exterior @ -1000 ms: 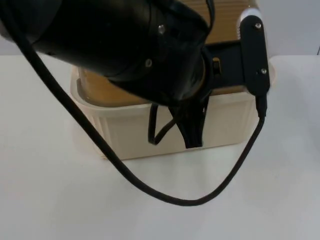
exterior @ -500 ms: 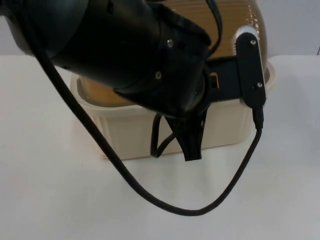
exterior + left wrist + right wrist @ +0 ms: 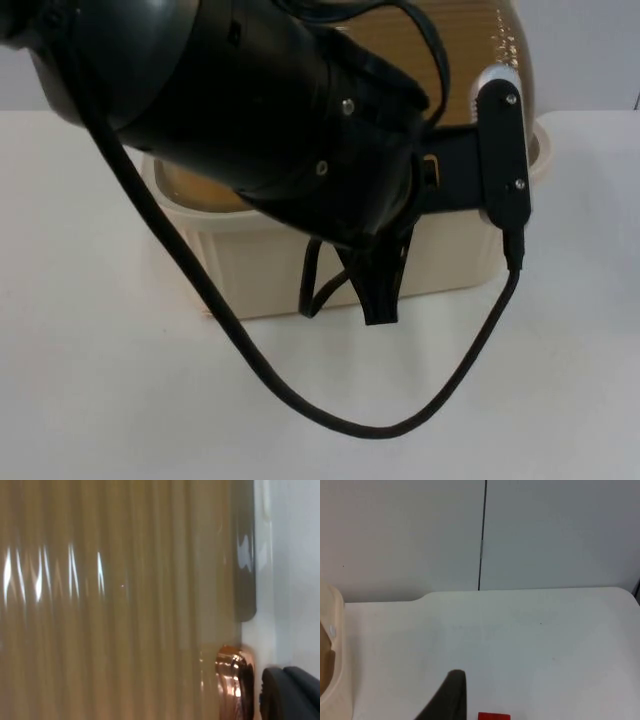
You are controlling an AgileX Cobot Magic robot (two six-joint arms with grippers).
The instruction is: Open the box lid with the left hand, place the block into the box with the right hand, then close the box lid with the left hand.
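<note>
Box: the cream box (image 3: 260, 265) stands mid-table under the left arm; its ribbed tan lid (image 3: 470, 45) is tilted up at the back, so the mouth looks partly open
Lid close-up: the left wrist view has the lid's (image 3: 115, 605) ribbed surface right against the camera, with a copper-coloured clasp (image 3: 232, 682) at its edge
Left gripper: the left gripper (image 3: 380, 290) hangs over the box's front wall, one black fingertip (image 3: 290, 695) just beside the clasp; its fingers are shut, but whether they are clamped on the lid cannot be told
Right gripper: the right gripper (image 3: 447, 697) waits high over the bare white table (image 3: 530, 645); one dark finger is seen, so its finger state cannot be told
Block: the red block (image 3: 494, 716) lies on the table, seen just beside that finger, outside the box
Progress: step one, lid opening, appears underway; picking and placing the block, then closing the lid, are left to do
</note>
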